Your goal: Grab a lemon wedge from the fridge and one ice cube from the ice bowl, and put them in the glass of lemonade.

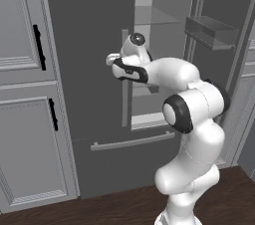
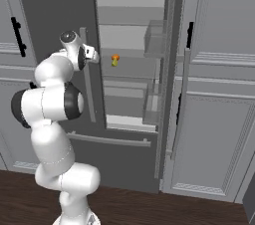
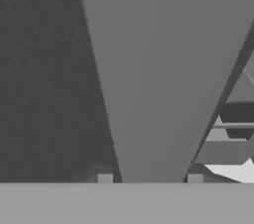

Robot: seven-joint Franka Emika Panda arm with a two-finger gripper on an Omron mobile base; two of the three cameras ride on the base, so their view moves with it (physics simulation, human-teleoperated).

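We face the fridge (image 1: 89, 45), the largest thing here. Its right door (image 2: 169, 69) is swung open and its left door (image 2: 55, 10) is shut against the cabinet. That opens only a narrow slot onto the shelves, which is probably why the arm (image 1: 194, 109) has gone to the shut door and not straight inside.

The arm rises from 5 o'clock in the left base view. It folds at the elbow and reaches toward 11 o'clock, so the hand meets the door square-on.

The handle (image 1: 124, 104) of the left door is a long pale bar running upright along the door's inner edge. In the hand view it fills the middle, widening toward 12 o'clock.

The gripper (image 3: 150, 178) straddles this handle, with one fingertip (image 3: 104, 178) at 9 o'clock of the bar and the other at 3 o'clock. They sit very near its sides. We cannot tell whether they have pinched it yet or are only set around it. We judge the step in hand to be taking hold of the handle and pulling this door wide.

The lemon wedge (image 2: 115, 59) is a tiny yellow speck. It sits on a glass shelf inside the fridge, at 3 o'clock of the gripper (image 2: 94, 54) in the right base view. It lies near the shelf's front left, close behind the shut door's edge, so it is awkward to reach for now.
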